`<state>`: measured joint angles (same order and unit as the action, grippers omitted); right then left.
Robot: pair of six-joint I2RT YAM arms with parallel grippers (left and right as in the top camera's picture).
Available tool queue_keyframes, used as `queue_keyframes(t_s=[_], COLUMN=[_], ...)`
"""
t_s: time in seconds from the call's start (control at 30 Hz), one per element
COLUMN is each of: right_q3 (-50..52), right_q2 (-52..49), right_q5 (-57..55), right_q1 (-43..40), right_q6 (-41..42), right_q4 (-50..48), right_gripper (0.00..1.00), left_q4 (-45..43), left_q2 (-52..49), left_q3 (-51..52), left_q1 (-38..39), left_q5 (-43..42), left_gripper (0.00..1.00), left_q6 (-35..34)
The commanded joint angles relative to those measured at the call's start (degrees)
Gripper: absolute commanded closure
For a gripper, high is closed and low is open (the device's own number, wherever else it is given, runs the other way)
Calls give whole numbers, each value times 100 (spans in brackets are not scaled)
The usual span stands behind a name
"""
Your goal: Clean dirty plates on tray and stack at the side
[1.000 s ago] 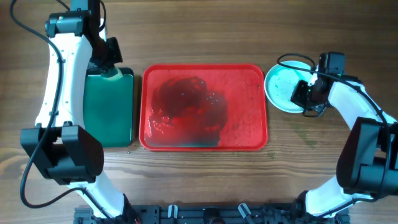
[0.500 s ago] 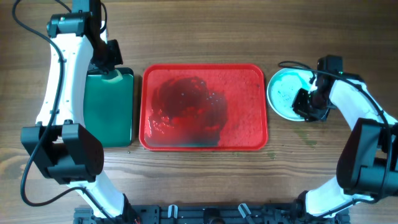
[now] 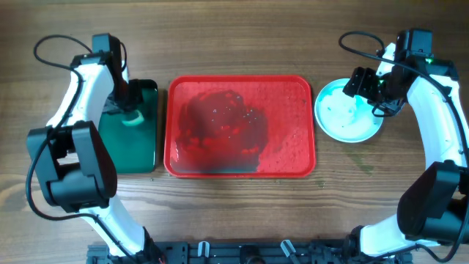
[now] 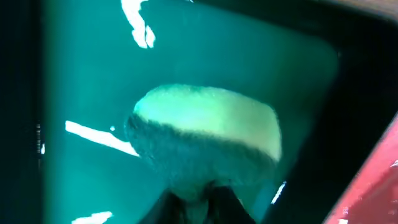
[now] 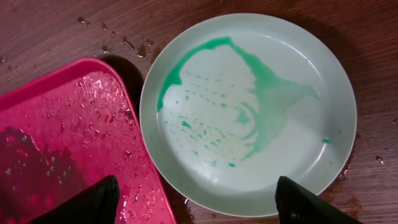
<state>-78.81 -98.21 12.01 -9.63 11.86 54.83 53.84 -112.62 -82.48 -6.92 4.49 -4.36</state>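
Observation:
One dirty plate (image 3: pixel 347 111), pale turquoise with green streaks, lies flat on the wooden table just right of the tray (image 3: pixel 240 126). The right wrist view shows the plate (image 5: pixel 249 112) beside the tray's wet red corner (image 5: pixel 62 137). My right gripper (image 3: pixel 372 89) hovers above the plate's far right side, open, its fingertips (image 5: pixel 99 200) wide apart and holding nothing. No plate sits on the tray, which is wet with a dark puddle. My left gripper (image 3: pixel 132 108) is over the dark green tray, its fingers (image 4: pixel 177 205) pinching a pale green sponge (image 4: pixel 205 134).
The dark green tray (image 3: pixel 133 143) lies left of the red tray and holds teal liquid (image 4: pixel 93 74). Water drops dot the table around the plate (image 5: pixel 115 37). A black cable (image 3: pixel 359 38) loops above the right arm.
My right gripper opened, let go of the plate and rose toward the far side. The plate now rests on the table. My left gripper lowered into the green tray with the sponge.

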Motion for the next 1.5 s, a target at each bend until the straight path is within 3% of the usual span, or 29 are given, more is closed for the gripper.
queue_keyframes(t_s=[0.0,0.03,0.07,0.13,0.23,0.27,0.3,0.5,0.63,0.73,0.93,1.03,1.1,1.13,1.23,1.37,1.47], right_q3=[-85,-87,-87,-168,-619,-813,-984,-1285,-1285,-1285,-1067,313,2116,2605,4933,6955,7556], right_q2=[72,72,72,98,321,437,608,2739,3613,3880,3860,4581,5615,5910,7372,8762,9141], right_q5=[107,109,111,160,177,177,170,-168,-122,-131,-457,-457,-431,-431,-308,-717,-925], right_q1=[-20,-20,-20,-20,-20,-20,-17,-17,-20,-20,-7,339,538,577,935,1388,1440], right_q6=[-125,-122,-122,-125,-136,-133,-140,-442,-127,903,723,457,435,417,-363,-522,-11], right_q4=[-37,-63,-94,-17,455,612,763,1408,1451,1473,1235,-505,-2127,-2496,-4264,-5873,-6081], right_gripper=[16,14,13,11,10,10,9,0,0,0,0,0,0,0,0,0,0], left_q4=[-28,-26,35,457,901,798,667,595,595,595,595,595,595,595,595,595,595], left_q2=[4,20,68,243,533,686,772,782,782,782,782,782,782,782,782,782,782], left_q3=[72,37,-72,-553,-1320,-1443,-1440,-1401,-1401,-1401,-1401,-1401,-1401,-1401,-1401,-1401,-1401], left_q1=[-17,-17,-17,31,313,566,778,2033,2188,2186,2186,2188,2186,2188,2188,2188,2188], left_q5=[33,31,31,-90,-1161,-1436,-1451,-1429,-1429,-1429,-1429,-1429,-1429,-1429,-1429,-1429,-1429], left_gripper=[50,39,37,37,36,29,0,0,0,0,0,0,0,0,0,0,0], left_q6=[92,92,92,94,92,90,90,92,92,92,94,94,92,92,94,92,92])
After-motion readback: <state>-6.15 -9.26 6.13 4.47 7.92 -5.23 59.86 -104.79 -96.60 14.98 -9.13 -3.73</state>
